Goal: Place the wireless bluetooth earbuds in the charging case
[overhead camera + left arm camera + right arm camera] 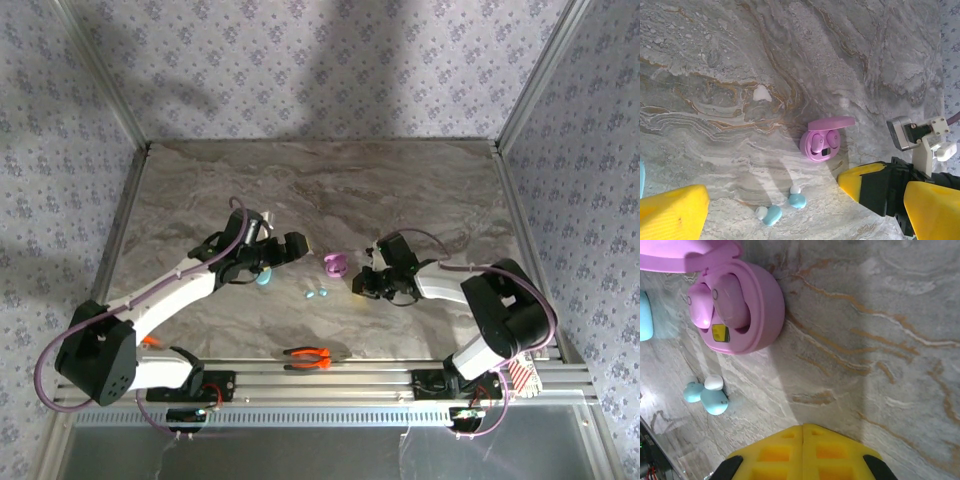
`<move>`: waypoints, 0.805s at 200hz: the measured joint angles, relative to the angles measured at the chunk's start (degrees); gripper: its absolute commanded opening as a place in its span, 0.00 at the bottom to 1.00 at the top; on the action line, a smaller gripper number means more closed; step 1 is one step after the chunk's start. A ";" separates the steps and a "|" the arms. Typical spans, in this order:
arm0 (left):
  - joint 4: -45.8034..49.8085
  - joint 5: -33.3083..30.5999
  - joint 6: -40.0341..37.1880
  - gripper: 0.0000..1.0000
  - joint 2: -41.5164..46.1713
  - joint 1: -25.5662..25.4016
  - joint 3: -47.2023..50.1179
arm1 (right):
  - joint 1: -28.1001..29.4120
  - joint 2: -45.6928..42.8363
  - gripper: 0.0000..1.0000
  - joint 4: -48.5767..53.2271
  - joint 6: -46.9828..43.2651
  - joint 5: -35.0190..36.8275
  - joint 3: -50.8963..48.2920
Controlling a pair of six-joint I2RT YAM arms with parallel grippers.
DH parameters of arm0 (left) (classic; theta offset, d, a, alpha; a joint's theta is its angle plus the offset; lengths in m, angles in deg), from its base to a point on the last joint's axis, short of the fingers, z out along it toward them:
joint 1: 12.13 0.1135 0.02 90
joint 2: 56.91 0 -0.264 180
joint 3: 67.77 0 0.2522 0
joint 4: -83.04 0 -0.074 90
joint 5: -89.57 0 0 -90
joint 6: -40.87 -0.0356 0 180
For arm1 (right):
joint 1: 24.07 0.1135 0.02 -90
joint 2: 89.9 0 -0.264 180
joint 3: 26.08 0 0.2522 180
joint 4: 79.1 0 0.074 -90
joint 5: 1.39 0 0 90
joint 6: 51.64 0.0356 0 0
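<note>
Beside the open pink case (747,325), its pink buds (732,302) seated, my right gripper (803,432) is clenched on nothing. Teal buds (772,215) lie loose nearby under my released left gripper (772,187). I'd pinch one squarely and lightly, since it looks prone to slipping.

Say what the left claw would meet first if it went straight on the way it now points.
Probably the two teal earbuds lying between the fingers of the open left claw; the open pink case sits beyond them. Depth is unclear.
</note>
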State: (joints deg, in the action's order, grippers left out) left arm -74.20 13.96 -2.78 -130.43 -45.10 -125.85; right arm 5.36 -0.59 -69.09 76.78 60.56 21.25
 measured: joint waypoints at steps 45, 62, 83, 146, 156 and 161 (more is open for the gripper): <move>-0.76 0.02 0.00 1.00 0.00 0.09 2.29 | -1.27 2.25 0.00 -0.85 1.27 -2.60 1.20; -1.16 0.04 0.00 1.00 0.00 0.09 2.62 | -1.77 3.45 0.00 -0.96 1.49 -3.82 2.05; -1.75 0.20 -0.02 1.00 0.00 0.09 2.75 | -2.25 4.96 0.00 -1.22 1.79 -5.22 3.19; -1.99 0.50 0.00 1.00 0.00 0.24 3.56 | -3.32 9.07 0.00 -5.88 2.62 -2.99 6.97; -2.01 0.63 -0.02 1.00 0.00 0.24 3.56 | -3.65 9.27 0.00 -6.01 2.62 -2.62 7.21; -2.01 0.66 -0.02 1.00 0.00 0.24 3.56 | -3.76 9.33 0.00 -6.08 2.62 -2.51 7.30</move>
State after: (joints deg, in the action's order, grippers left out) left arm -76.22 14.62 -2.80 -130.43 -44.86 -122.29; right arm 1.60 8.75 -75.17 79.40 58.05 28.55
